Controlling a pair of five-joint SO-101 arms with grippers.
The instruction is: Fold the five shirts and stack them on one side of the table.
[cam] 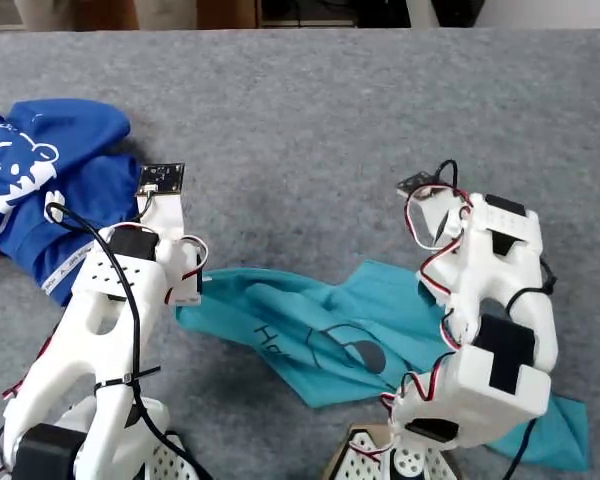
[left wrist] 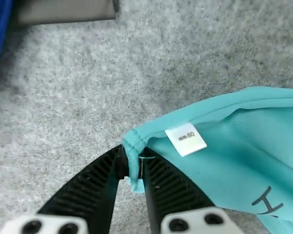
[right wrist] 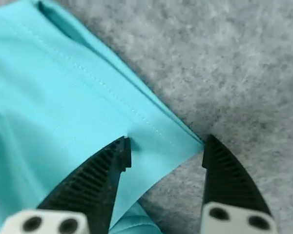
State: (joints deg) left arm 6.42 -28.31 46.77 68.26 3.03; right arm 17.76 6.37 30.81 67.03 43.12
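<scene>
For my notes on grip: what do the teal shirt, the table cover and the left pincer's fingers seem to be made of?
Teal shirt: thin, smooth knit, likely synthetic sportswear; it drapes softly, with a stitched hem and a faint mesh texture.
Table cover: grey felt or short carpet, matte and fuzzy.
Left pincer, its fingers: probably hard black plastic, matte, with ribbed inner faces.

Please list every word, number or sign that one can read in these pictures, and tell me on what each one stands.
Only a little text can be quoted with certainty.
On the white tag at the collar of the teal shirt: "80", after small print too blurred to read.
On the front of the teal shirt: dark lettering, folded and partly hidden, readable only as "H" and what looks like "a".
On the blue shirt: white print, broken by folds, not readable.
</scene>
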